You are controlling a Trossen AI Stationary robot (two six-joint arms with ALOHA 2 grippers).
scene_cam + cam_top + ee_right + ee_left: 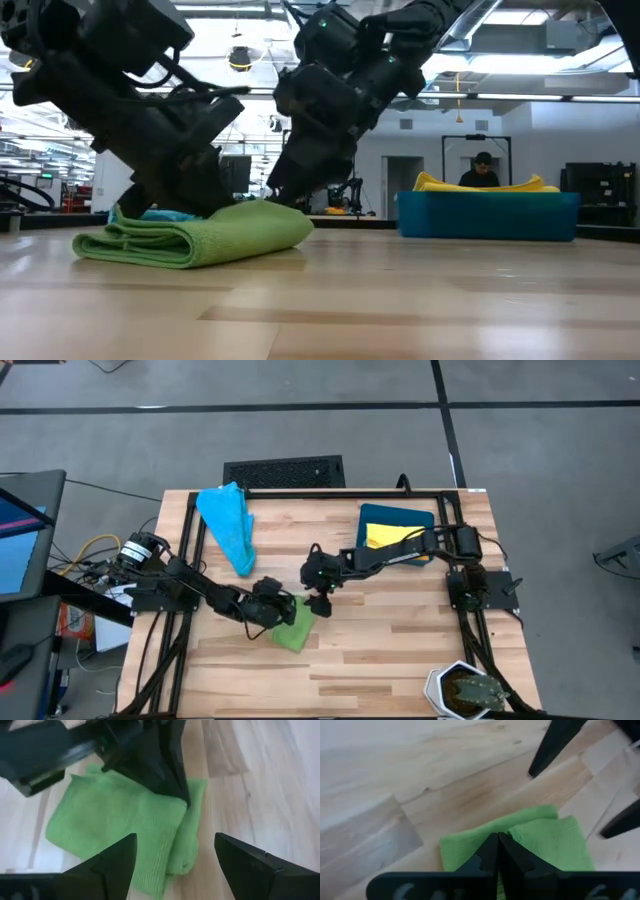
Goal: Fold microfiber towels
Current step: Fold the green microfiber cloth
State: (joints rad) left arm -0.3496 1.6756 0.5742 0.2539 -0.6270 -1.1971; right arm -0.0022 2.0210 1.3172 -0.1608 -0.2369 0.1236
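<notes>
A green towel [296,630] lies folded in several layers on the table's middle, its rounded fold [290,228] toward the right. My left gripper [497,836] is shut, its tips down on the towel's top. My right gripper [175,840] hangs open just above the towel's right end, one finger on each side, touching nothing. A light blue towel [228,525] lies crumpled at the far left. A yellow towel [385,536] rests in the teal bin [420,520]. My left gripper rests its shut fingertips [183,795] on the green towel's upper layer [172,812], beside that layer's edge. The fingers slant down from the table's left. The towel lies flat and folded on the wood.
The teal bin stands at the far right. A white pot [462,690] sits at the near right corner. Black frame rails [190,540] run along the table's sides. A person [483,170] sits in the room beyond the bin. Bare wood [400,650] lies near the front.
</notes>
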